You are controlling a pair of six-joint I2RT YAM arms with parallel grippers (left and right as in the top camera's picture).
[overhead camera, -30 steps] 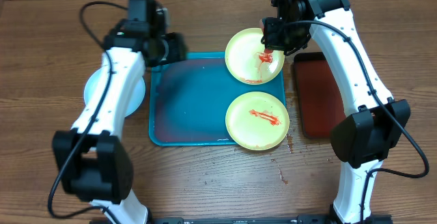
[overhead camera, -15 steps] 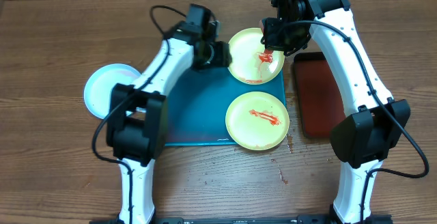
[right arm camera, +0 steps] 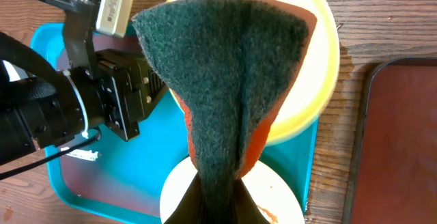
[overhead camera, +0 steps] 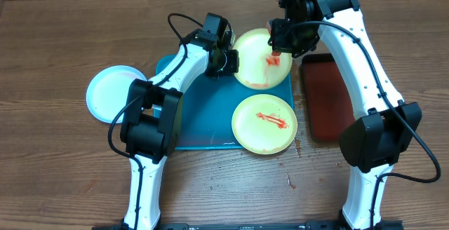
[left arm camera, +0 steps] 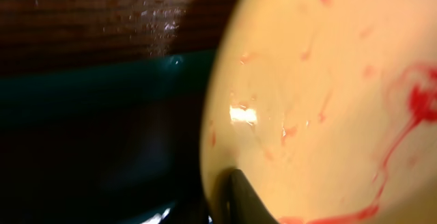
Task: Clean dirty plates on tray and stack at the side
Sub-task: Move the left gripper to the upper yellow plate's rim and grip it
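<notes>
The far pale yellow plate (overhead camera: 258, 67), smeared red, lies at the back right corner of the turquoise tray (overhead camera: 200, 118). My left gripper (overhead camera: 229, 62) is shut on its left rim; in the left wrist view one dark finger (left arm camera: 239, 200) rests on the plate (left arm camera: 328, 94). My right gripper (overhead camera: 275, 42) hovers over the same plate, shut on a folded green and orange sponge (right arm camera: 225, 80). A second yellow plate (overhead camera: 264, 123) with a red streak sits at the tray's front right. A pale blue plate (overhead camera: 111, 93) lies on the table left of the tray.
A dark red-brown tray (overhead camera: 324, 97) with a black rim lies to the right of the turquoise tray. Red drips (overhead camera: 289, 179) mark the wooden table in front of the near plate. The left arm's body (right arm camera: 82, 108) stretches across the tray's back left.
My left arm has swung from the tray's left side across to the far yellow plate and shut on its rim, uncovering the blue plate. The right arm with the sponge has stayed still.
</notes>
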